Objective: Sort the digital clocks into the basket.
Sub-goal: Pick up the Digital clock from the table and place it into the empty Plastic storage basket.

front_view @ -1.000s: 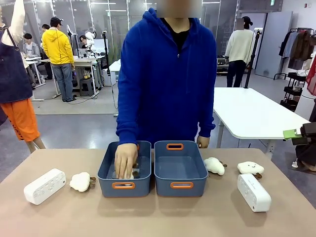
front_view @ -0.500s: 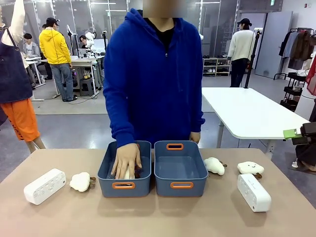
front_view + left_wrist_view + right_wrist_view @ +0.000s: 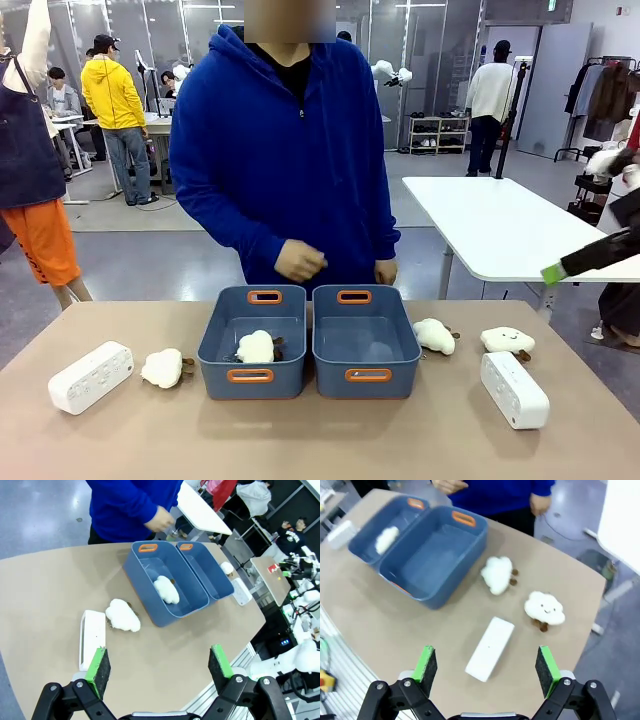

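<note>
Two clocks (image 3: 90,377) (image 3: 514,389) lie lower left and lower right, outside the two central bins (image 3: 215,385) (image 3: 335,385). Of four plush toys (image 3: 256,347) (image 3: 162,368) (image 3: 434,336) (image 3: 506,341), one is in the left bin. Left gripper (image 3: 159,655) and right gripper (image 3: 486,655) gape empty.

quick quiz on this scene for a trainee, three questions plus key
1. True or false: the left clock and right clock both lie on the table, outside the left basket and right basket.
2. What lies in the left basket? A a clock; B a plush toy; C nothing.
3. Left tool and right tool: open or shut?
Key: 1 true; 2 B; 3 both open.
</note>
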{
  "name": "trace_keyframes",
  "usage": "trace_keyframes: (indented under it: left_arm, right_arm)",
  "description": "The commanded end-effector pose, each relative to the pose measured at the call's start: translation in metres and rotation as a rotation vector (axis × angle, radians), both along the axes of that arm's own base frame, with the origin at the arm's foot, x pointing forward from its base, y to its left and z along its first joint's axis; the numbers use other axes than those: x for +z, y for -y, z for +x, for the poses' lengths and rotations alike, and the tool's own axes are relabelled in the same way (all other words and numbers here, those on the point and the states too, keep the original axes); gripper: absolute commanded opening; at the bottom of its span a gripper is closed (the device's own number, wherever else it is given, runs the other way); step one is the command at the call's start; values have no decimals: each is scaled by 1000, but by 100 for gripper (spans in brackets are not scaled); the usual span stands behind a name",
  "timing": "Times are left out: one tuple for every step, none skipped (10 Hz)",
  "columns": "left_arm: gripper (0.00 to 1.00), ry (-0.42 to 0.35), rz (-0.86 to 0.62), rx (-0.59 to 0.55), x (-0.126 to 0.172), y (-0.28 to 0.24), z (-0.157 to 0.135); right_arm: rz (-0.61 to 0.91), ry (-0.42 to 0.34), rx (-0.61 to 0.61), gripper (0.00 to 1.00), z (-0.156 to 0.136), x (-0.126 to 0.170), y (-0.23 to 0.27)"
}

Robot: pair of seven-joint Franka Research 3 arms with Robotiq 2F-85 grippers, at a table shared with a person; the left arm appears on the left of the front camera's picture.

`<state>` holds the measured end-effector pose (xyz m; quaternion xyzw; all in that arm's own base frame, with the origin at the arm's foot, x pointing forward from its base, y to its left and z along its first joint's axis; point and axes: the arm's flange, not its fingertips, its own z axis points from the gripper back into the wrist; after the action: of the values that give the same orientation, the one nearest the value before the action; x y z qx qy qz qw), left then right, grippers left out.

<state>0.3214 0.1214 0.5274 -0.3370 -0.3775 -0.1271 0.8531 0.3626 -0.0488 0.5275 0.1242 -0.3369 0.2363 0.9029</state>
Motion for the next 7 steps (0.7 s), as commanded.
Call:
trace_keyframes:
  left_arm:
    - [100, 19, -10, -22, 1, -2, 3]
    - [100, 19, -10, -22, 1, -2, 3]
    - [100, 19, -10, -22, 1, -2, 3]
    - [100, 19, -10, -22, 1, -2, 3]
    - [100, 19, -10, -22, 1, -2, 3]
    - [100, 19, -10, -22, 1, -2, 3]
    - [100, 19, -10, -22, 1, -2, 3]
  right_arm:
    - [-75, -200, -58, 100, 39, -25, -13]
    - [-125, -268, -91, 100, 58, -44, -22]
    - [-150, -324, -110, 100, 66, -63, -32]
    - [-157, -367, -143, 100, 72, -81, -39]
    - [-168, -400, -176, 100, 74, -98, -45]
    - [-180, -417, -217, 100, 78, -116, -49]
    - [-196, -441, -246, 100, 78, -130, -52]
